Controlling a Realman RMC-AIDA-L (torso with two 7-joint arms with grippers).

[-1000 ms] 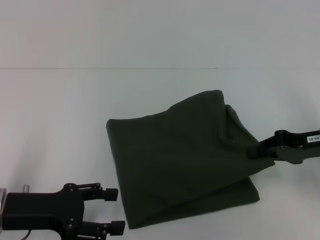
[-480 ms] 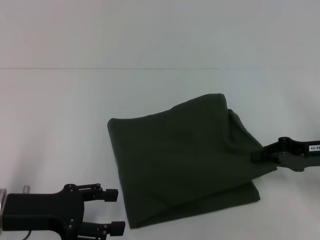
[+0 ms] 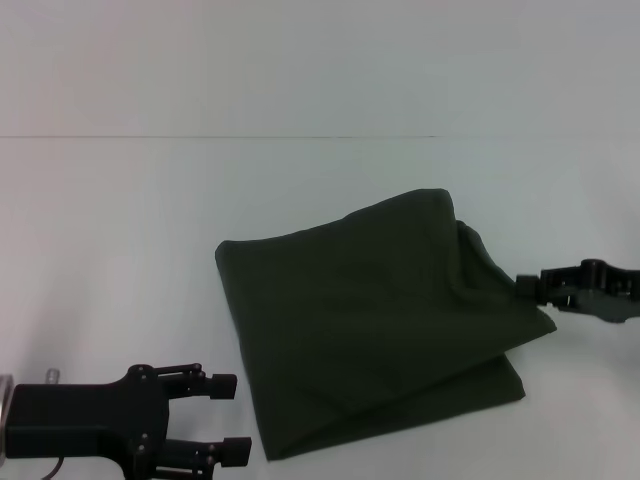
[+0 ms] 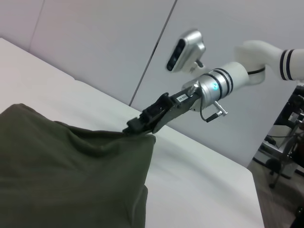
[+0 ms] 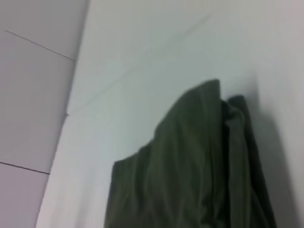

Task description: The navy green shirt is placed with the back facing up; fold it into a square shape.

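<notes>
The navy green shirt [image 3: 370,330] lies folded in layers on the white table, also seen in the left wrist view [image 4: 71,180] and the right wrist view [image 5: 190,166]. My right gripper [image 3: 522,286] is at the shirt's right edge, just opening to let go of the top layer. That layer reaches to the fingertips [image 4: 135,127]. My left gripper [image 3: 235,417] rests near the table's front left, just left of the shirt's near corner. It is open and holds nothing.
The white table [image 3: 120,250] spreads around the shirt, with a pale wall behind it. In the left wrist view the right arm [image 4: 223,83] reaches in over the table's far side, and some equipment [image 4: 289,142] stands beyond the table's end.
My right gripper has shifted slightly to the right at the shirt's right edge and begun to open. The left arm has not moved.
</notes>
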